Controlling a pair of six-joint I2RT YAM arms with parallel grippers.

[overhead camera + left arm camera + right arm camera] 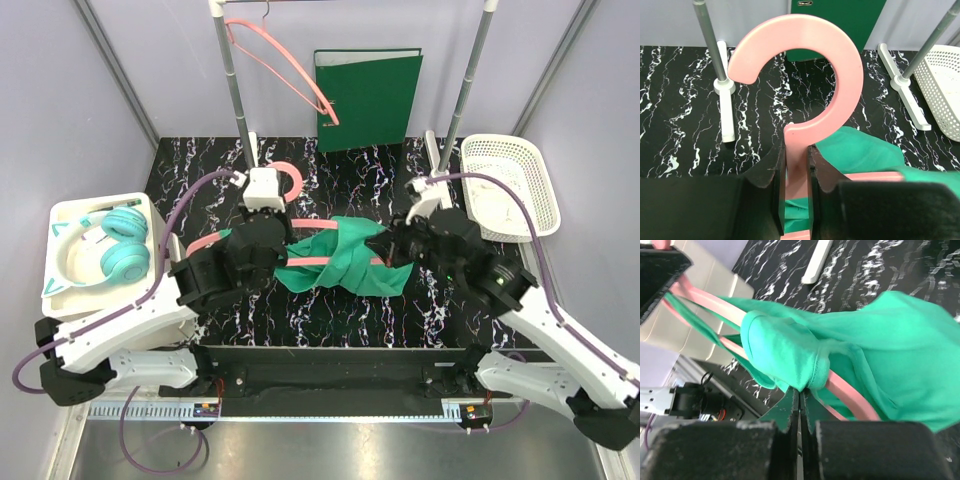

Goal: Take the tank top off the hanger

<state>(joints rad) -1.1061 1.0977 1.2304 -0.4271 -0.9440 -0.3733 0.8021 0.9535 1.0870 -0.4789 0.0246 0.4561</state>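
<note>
While my left claw [796, 172] grips the stem of the pink hanger [807, 55] just below its hook, jaws nearly closed with the stem filling the gap, my right claw [799, 399] is pressed fully together on a fold of the green top [880, 340] at a hemmed edge. The top sits mid-table [330, 170], between my two arms, and is draped over the right half of the hanger. A pink bar runs under the cloth just beside my right fingertips. The hanger's hook points to the far side, and its left shoulder sticks out bare to the left of my left claw. Teal headphones [110, 250] lie in a white box [70, 215] at the left. A white basket [510, 185] is at the far right, and a green binder [368, 95] leans against the far wall. A second pink hanger [285, 65] hangs from the rack.
</note>
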